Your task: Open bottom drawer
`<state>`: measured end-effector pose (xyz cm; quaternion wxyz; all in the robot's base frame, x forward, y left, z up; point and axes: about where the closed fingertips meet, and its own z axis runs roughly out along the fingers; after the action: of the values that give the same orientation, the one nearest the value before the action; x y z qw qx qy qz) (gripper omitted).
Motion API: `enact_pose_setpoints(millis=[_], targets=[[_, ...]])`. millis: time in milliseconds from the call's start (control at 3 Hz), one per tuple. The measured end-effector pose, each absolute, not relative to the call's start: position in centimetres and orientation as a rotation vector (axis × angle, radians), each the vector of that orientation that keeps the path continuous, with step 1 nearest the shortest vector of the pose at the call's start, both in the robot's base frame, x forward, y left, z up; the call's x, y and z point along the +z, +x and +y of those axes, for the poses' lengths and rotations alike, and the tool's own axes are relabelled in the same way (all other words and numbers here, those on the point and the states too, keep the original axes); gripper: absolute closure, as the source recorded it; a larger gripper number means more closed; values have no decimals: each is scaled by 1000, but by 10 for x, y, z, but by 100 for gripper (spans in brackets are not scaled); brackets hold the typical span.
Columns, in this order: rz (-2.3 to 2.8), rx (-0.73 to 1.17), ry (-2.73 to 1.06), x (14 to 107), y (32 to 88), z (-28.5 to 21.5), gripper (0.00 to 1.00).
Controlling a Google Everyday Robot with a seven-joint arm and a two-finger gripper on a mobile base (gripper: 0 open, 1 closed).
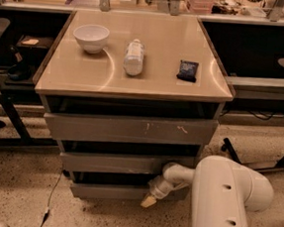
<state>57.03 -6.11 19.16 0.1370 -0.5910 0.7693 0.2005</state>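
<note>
Where bottom drawer (108, 191) runs left-right, facing camera, pincer (148, 201) at its front.

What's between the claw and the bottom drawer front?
Nothing visible: in the camera view the claw overlaps the bottom drawer front, right of its middle.

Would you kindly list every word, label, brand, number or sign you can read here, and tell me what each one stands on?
No text here can be read.
Bottle lying on its side: the label is too blurred to read.
Dark packet: any print is too small to make out.
White bowl: no marking shows.
End effector, at the front of the bottom drawer: no text shows on either.
</note>
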Motion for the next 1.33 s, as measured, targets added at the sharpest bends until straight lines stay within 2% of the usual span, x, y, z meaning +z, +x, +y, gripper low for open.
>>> enact_pose_setpoints(millis=[667,1000,1333], targets=[[2226,580,-1710,192,570,-61,88],[2225,581,-1712,192,570,-61,100],[2226,581,-1730,198,555,-64,100]])
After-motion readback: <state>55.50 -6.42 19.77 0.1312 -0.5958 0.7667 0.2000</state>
